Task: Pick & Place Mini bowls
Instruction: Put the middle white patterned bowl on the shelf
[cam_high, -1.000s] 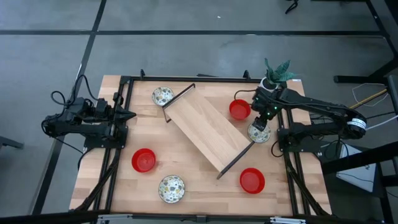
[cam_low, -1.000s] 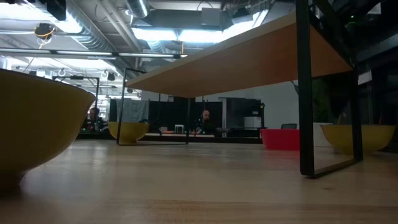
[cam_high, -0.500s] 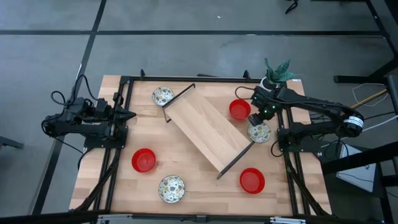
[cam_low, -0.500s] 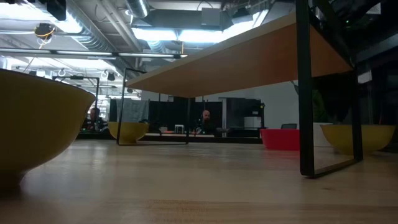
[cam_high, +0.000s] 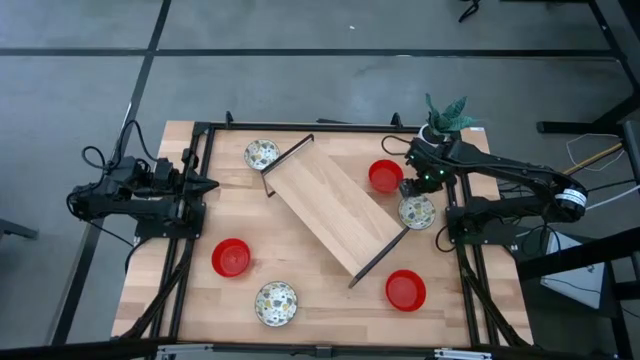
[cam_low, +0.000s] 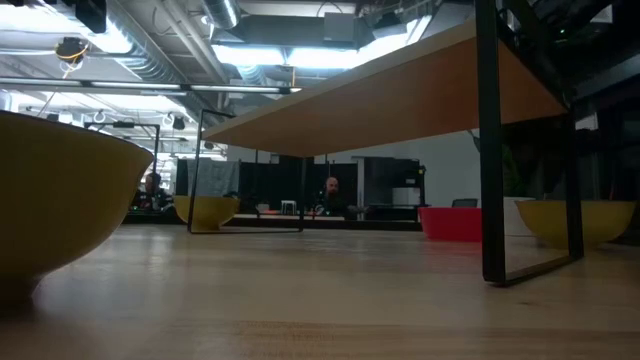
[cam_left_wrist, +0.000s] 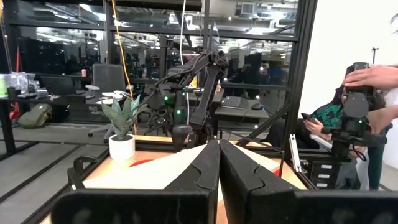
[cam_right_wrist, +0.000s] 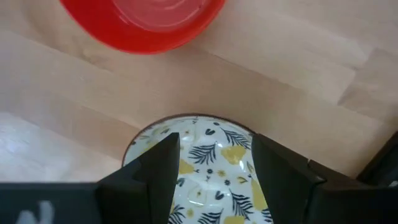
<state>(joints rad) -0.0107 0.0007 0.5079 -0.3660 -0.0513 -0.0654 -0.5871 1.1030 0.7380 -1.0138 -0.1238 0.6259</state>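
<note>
In the right wrist view, the red bowl (cam_right_wrist: 144, 22) is cut off by the top edge. The patterned bowl (cam_right_wrist: 205, 165) runs off the bottom edge, and the pincer's fingers (cam_right_wrist: 155, 165) cover parts of it. In the low view, a big yellow bowl (cam_low: 60, 200) is cut off at the left edge. The people (cam_low: 330, 195) far behind are too small to make out.

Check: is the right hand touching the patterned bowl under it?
Cannot tell. In the right wrist view the open right hand straddles the patterned bowl; no gap or contact is plain. The high view shows only overlap.
</note>
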